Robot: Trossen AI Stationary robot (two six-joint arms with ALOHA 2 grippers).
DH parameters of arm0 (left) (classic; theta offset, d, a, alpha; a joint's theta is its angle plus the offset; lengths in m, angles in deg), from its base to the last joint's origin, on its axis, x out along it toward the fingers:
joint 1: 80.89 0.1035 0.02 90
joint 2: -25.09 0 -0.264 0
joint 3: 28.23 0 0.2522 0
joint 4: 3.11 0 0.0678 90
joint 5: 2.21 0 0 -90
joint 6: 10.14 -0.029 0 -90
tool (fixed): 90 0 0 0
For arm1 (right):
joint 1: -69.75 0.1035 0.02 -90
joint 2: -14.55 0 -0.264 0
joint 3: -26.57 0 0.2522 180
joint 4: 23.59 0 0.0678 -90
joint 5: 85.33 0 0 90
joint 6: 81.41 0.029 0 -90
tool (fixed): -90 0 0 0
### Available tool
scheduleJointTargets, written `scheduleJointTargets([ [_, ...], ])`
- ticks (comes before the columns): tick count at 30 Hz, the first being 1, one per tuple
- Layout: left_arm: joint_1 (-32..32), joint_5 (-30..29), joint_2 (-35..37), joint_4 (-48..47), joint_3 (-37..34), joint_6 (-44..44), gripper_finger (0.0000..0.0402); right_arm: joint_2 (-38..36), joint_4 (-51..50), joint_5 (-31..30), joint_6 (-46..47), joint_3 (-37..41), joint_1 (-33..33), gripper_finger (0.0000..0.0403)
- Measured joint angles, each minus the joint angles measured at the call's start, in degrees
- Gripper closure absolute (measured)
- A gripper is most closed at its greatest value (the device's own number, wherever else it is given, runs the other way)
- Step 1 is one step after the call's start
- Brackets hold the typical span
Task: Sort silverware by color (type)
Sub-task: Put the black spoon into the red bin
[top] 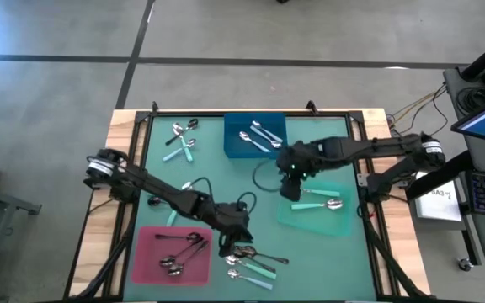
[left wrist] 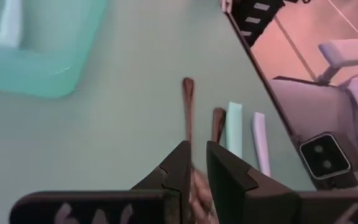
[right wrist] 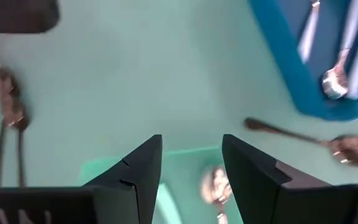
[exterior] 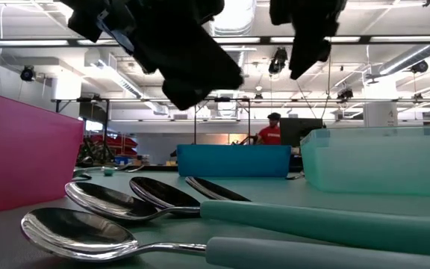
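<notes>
While loose spoons [top: 251, 261] lie at the lower centre of the mat beside the pink tray [top: 173, 254], the left gripper [top: 232, 244] is above a dark-handled spoon [left wrist: 188, 109]; the right gripper [top: 291, 187], fingers apart, hovers over the green tray [top: 314, 215].

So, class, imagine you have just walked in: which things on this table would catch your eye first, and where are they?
Three bright trays stand out on the green table: a pink tray near the front left, a blue tray at the back middle and a pale green tray on the right. The left gripper reaches down at a heap of spoons beside the pink tray, its fingers nearly shut above a dark handle. The right gripper hangs open over the green tray's edge.
</notes>
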Motion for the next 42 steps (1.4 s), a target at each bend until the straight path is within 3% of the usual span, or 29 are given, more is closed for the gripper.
scheduleJointTargets([
  [9,-1.5,-0.4,-10.9,-16.4,13.7,-1.8,0.0367,0.0,-8.8,-5.7,7.3,0.1,8.5,0.0248],
  [16,-2.7,-0.5,-16.2,-23.3,22.6,-4.2,0.0367,0.0,-14.9,-9.9,12.8,0.1,12.3,0.0248],
  [32,-2.9,-0.6,-17.0,-22.9,22.7,-6.0,0.0363,0.0,-15.9,-10.7,13.6,0.1,13.5,0.0248],
  [42,-2.9,-0.2,-17.0,-21.0,22.8,-6.0,0.0276,0.0,-16.9,-10.6,11.5,0.1,13.5,0.0248],
])
